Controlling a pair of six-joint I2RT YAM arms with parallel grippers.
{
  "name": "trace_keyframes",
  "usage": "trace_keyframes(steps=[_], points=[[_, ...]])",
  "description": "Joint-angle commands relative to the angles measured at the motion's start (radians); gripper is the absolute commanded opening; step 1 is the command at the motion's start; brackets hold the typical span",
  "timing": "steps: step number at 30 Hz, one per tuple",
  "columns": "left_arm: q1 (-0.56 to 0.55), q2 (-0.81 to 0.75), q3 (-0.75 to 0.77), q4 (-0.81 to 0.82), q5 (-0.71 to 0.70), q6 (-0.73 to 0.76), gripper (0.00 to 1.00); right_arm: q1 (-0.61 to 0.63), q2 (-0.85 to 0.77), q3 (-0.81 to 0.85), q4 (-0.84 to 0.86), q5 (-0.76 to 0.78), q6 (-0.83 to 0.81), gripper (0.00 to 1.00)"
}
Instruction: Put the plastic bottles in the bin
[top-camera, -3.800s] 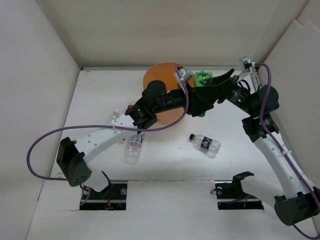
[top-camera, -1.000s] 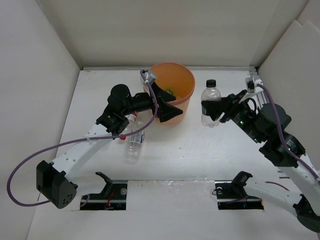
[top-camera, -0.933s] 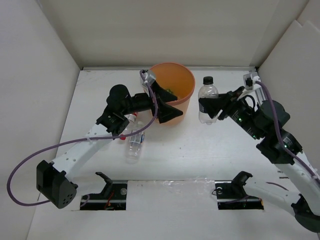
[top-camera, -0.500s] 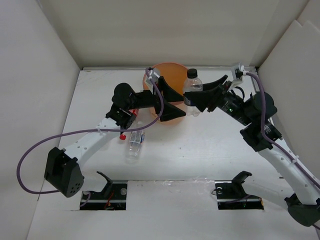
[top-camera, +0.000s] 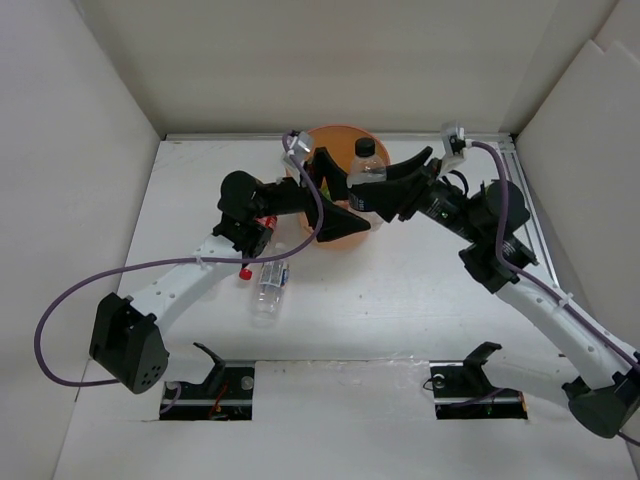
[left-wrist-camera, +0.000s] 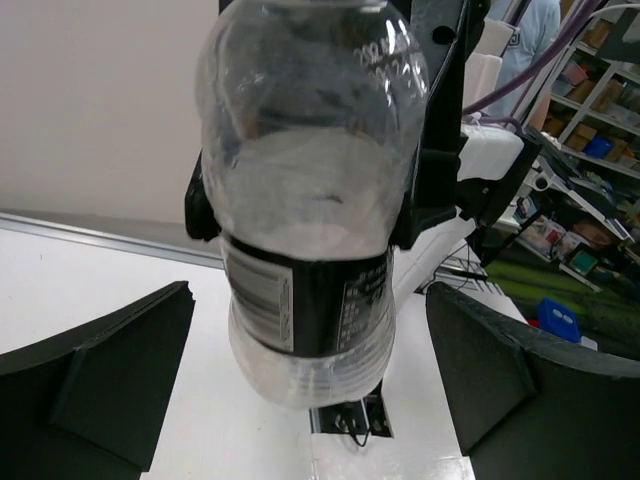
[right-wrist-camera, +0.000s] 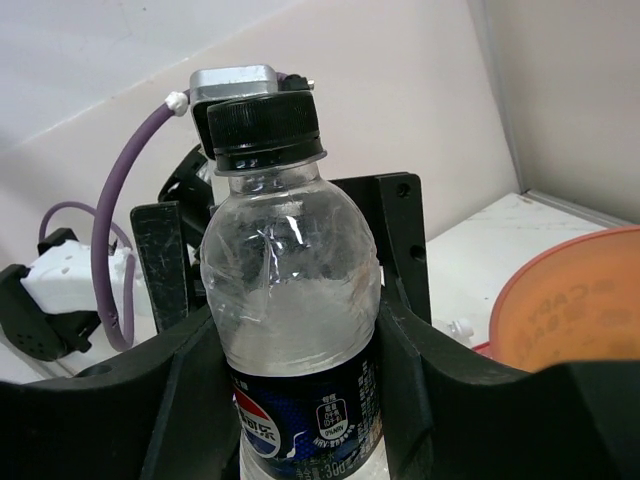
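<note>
A clear plastic bottle (top-camera: 364, 172) with a black cap and a dark-blue label hangs upright over the near-right rim of the orange bin (top-camera: 340, 140). My right gripper (top-camera: 376, 190) is shut on it. The right wrist view shows the bottle (right-wrist-camera: 290, 300) pinched at its label, with the bin (right-wrist-camera: 570, 300) to the right. My left gripper (top-camera: 335, 195) is open over the bin, its fingers either side of that bottle (left-wrist-camera: 305, 230) without touching it. Another clear bottle (top-camera: 267, 290) lies on the table by the left arm. A red cap (top-camera: 244, 271) shows beside it.
White walls enclose the table on the left, back and right. Two black mounts (top-camera: 225, 382) (top-camera: 470, 380) sit at the near edge. Both arms crowd the space around the bin, and a purple cable (top-camera: 60, 310) loops out to the left.
My right arm has carried the dark-label bottle leftward, from beside the bin to over its rim. The left gripper has stayed open at the bin, shifting only slightly.
</note>
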Motion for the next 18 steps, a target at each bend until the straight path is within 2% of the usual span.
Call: trace_keyframes(steps=[1, 3, 5, 8, 9, 10, 11, 12, 13, 14, 16, 18], points=[[-0.001, -0.009, 0.048, 0.104, 0.013, -0.018, 0.96, 0.015, 0.018, -0.002, 0.132, -0.035, 0.015, 0.00], [-0.001, -0.009, 0.048, 0.129, 0.022, -0.030, 0.87, 0.024, 0.032, -0.002, 0.170, -0.045, 0.015, 0.02], [-0.001, 0.000, 0.048, 0.164, 0.041, -0.058, 0.68, 0.024, 0.057, -0.011, 0.207, -0.057, 0.026, 0.03], [-0.001, 0.011, 0.038, 0.196, 0.041, -0.079, 0.47, 0.024, 0.092, -0.011, 0.277, -0.092, 0.063, 0.09], [-0.001, 0.011, 0.038, 0.196, 0.041, -0.080, 0.26, 0.024, 0.101, -0.011, 0.296, -0.123, 0.081, 0.12], [-0.001, 0.011, 0.038, 0.196, 0.041, -0.080, 0.16, 0.024, 0.101, -0.011, 0.329, -0.135, 0.081, 0.21], [-0.001, 0.011, 0.049, 0.196, 0.030, -0.080, 0.10, 0.024, 0.110, -0.022, 0.345, -0.144, 0.093, 0.66], [-0.001, 0.011, 0.049, 0.149, 0.009, -0.070, 0.06, 0.024, 0.110, -0.022, 0.345, -0.144, 0.094, 0.80], [-0.001, 0.011, 0.078, 0.106, -0.008, -0.023, 0.03, 0.024, 0.097, -0.031, 0.345, -0.144, 0.083, 1.00], [-0.001, 0.011, 0.093, 0.051, -0.033, 0.011, 0.00, 0.013, 0.066, -0.031, 0.325, -0.128, 0.072, 1.00], [-0.001, 0.011, 0.148, -0.139, -0.157, 0.083, 0.00, -0.025, 0.029, -0.022, 0.241, -0.073, 0.001, 1.00], [-0.001, 0.023, 0.199, -0.335, -0.264, 0.187, 0.00, -0.050, -0.026, 0.021, 0.048, 0.004, -0.072, 1.00]])
